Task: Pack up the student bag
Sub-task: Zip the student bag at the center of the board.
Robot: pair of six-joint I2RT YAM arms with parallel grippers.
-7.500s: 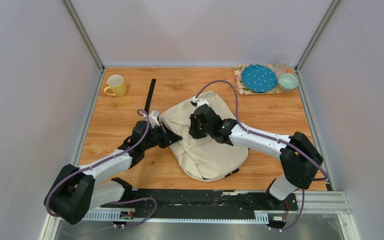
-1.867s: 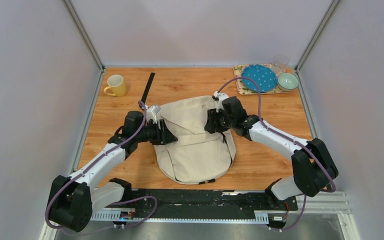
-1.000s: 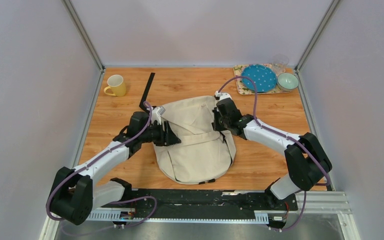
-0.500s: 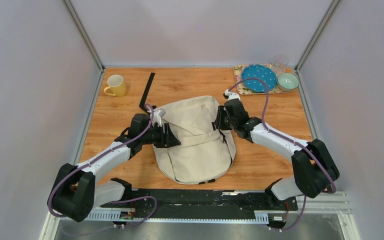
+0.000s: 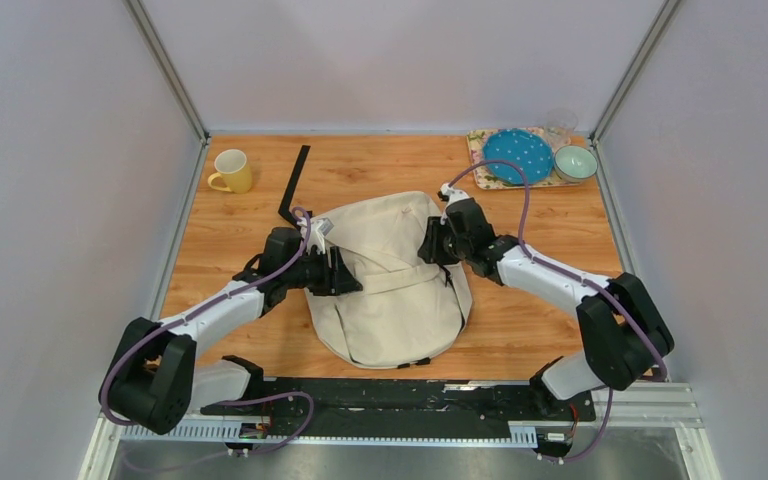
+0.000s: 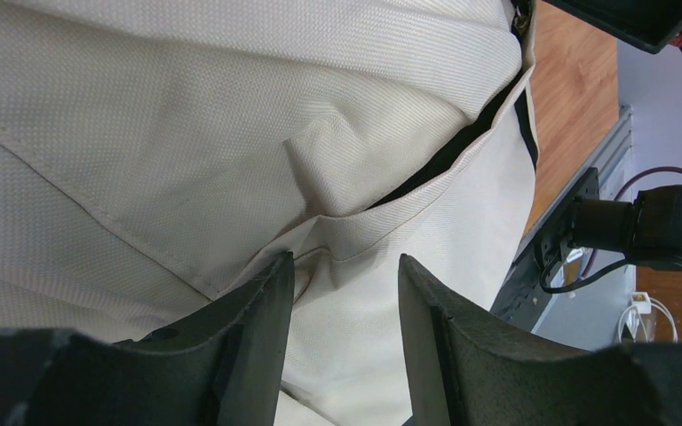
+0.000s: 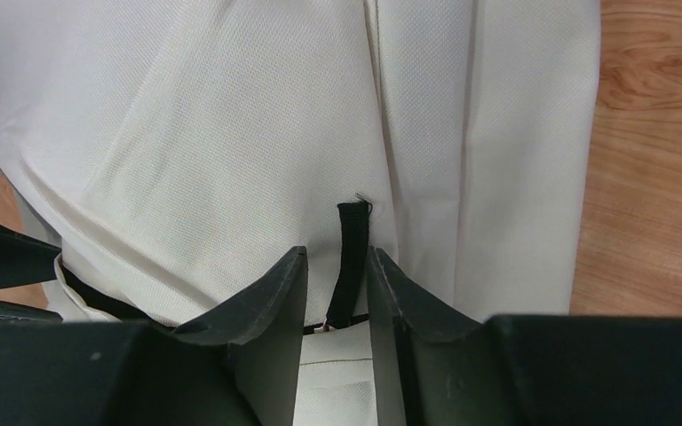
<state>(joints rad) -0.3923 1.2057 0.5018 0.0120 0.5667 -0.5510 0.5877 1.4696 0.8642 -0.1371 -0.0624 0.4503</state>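
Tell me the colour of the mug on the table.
The mug is yellow, seen best in the top external view.

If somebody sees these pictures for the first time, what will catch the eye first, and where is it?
The large cream student bag in the middle of the wooden table draws the eye first, with the left gripper at its left edge and the right gripper at its right edge. After that come the yellow mug in the far left corner and the blue dotted plate in the far right corner.
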